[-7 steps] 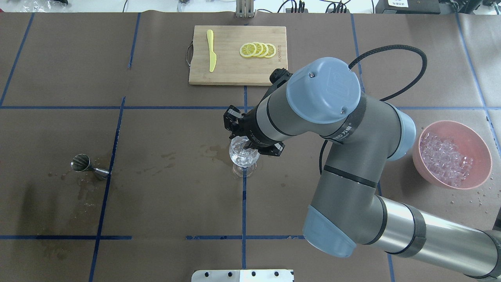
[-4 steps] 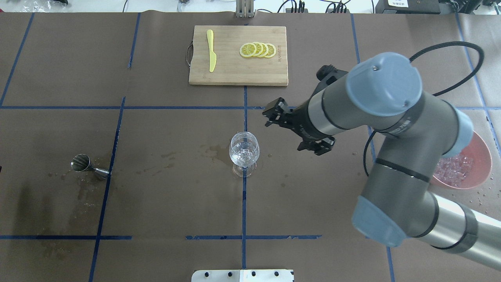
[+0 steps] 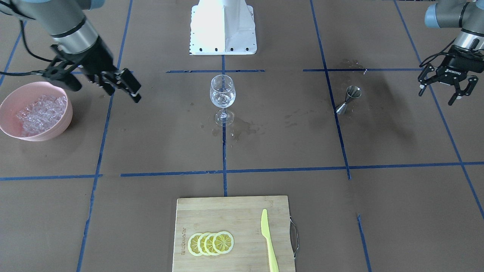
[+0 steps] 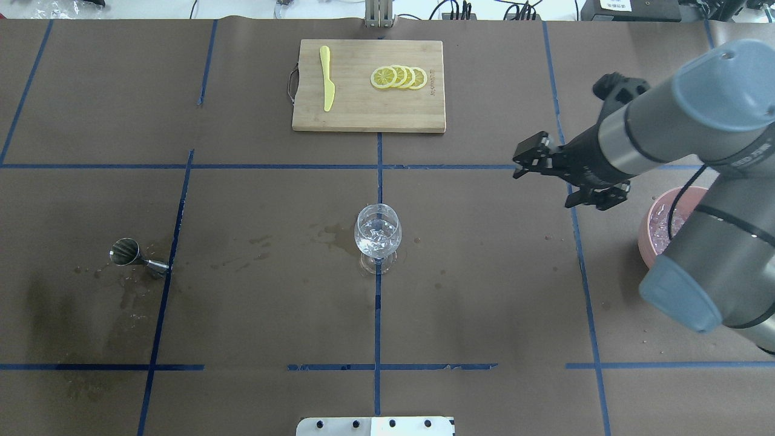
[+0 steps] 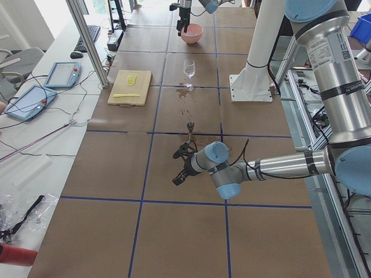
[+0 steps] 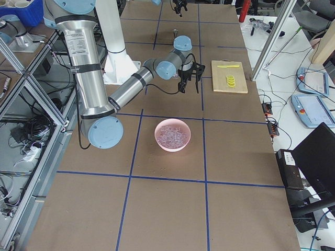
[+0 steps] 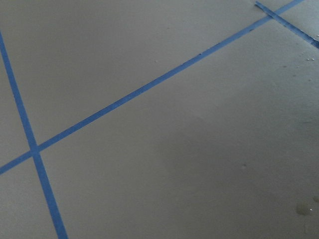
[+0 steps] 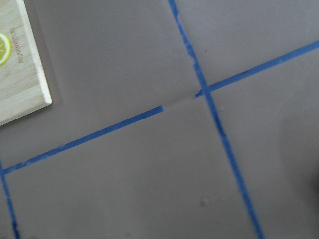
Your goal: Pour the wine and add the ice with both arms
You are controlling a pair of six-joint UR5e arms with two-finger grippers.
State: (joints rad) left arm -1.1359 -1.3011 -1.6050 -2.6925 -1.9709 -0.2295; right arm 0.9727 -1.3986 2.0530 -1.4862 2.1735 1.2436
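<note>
A clear wine glass (image 4: 377,235) stands at the table's middle with glassy ice in its cup; it also shows in the front view (image 3: 222,92). More ice (image 3: 39,112) fills a pink bowl (image 3: 67,113) at the robot's right, partly hidden by the arm in the overhead view (image 4: 646,233). My right gripper (image 4: 543,189) is open and empty, in the air between glass and bowl; the front view (image 3: 106,93) shows its fingers spread wide. My left gripper (image 3: 436,98) is open and empty, far off to the robot's left. Neither wrist view shows fingers.
A steel jigger (image 4: 136,257) stands on wet stains left of the glass. A bamboo cutting board (image 4: 363,115) at the far side holds lemon slices (image 4: 398,77) and a yellow knife (image 4: 327,79). The white base block (image 3: 223,26) sits at the near edge.
My right gripper has left its place right over the wine glass and swung right and away toward the pink bowl, open all along. The glass and jigger have not moved.
</note>
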